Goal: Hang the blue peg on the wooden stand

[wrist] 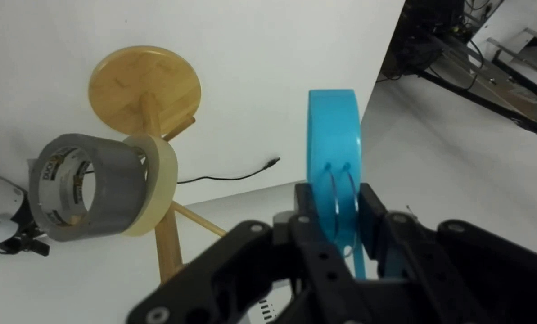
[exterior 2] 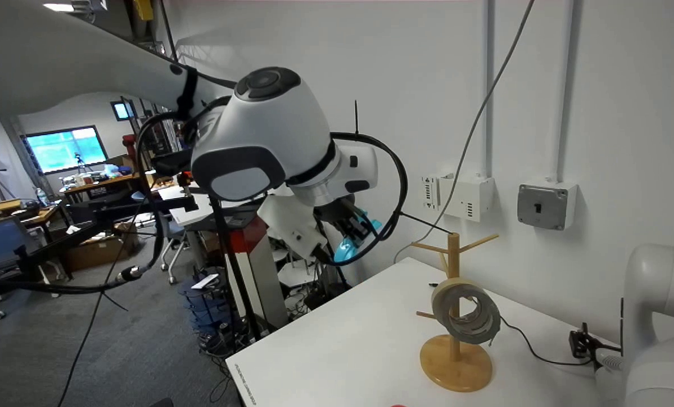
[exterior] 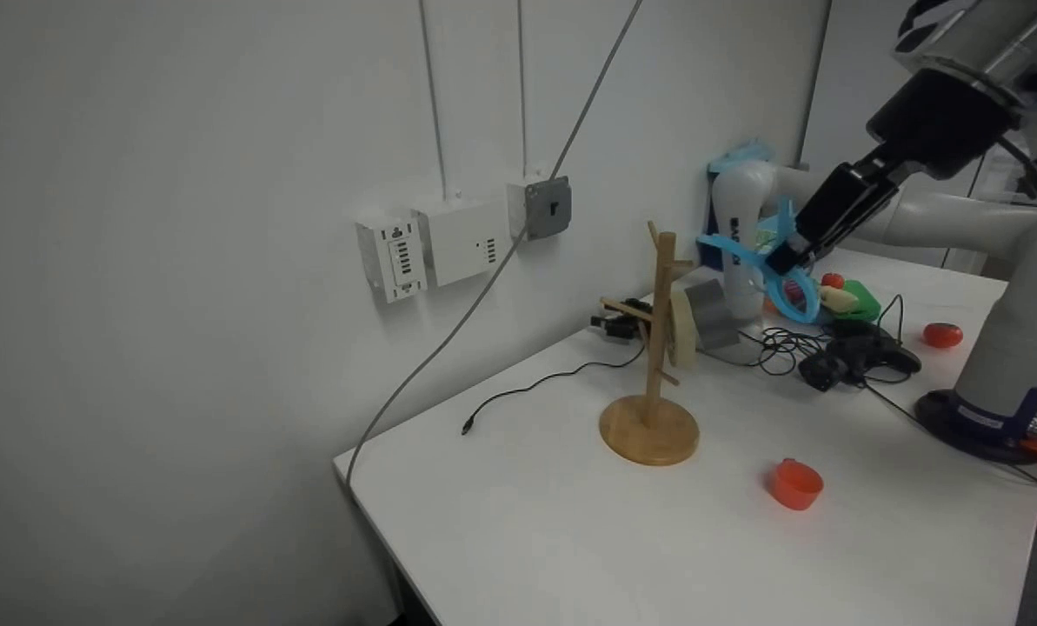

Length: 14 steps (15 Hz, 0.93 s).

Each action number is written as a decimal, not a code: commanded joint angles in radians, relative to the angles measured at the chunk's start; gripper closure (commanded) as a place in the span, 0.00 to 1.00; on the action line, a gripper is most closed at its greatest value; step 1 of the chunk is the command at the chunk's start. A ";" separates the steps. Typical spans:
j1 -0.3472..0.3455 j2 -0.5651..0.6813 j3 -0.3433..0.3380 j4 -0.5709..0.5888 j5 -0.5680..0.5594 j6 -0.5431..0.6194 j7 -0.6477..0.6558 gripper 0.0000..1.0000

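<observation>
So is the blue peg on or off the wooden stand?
Off: the end effector holds the blue peg in midair, apart from the wooden stand.

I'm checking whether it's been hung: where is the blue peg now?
In the wrist view, the blue peg is right of centre, held in the gripper, with the wooden stand to its left.

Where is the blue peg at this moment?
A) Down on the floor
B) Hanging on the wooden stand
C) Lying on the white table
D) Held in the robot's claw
D: the wrist view shows the blue peg clamped in the gripper, and both exterior views show it up in the air, apart from the wooden stand.
</observation>
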 commanded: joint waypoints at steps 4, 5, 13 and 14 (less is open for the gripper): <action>0.023 -0.002 -0.038 0.021 0.226 0.004 -0.234 0.93; 0.024 0.003 -0.039 0.026 0.257 0.000 -0.268 0.93; 0.005 0.043 -0.061 0.103 0.533 -0.070 -0.554 0.93; 0.002 0.052 -0.070 0.114 0.556 -0.094 -0.580 0.93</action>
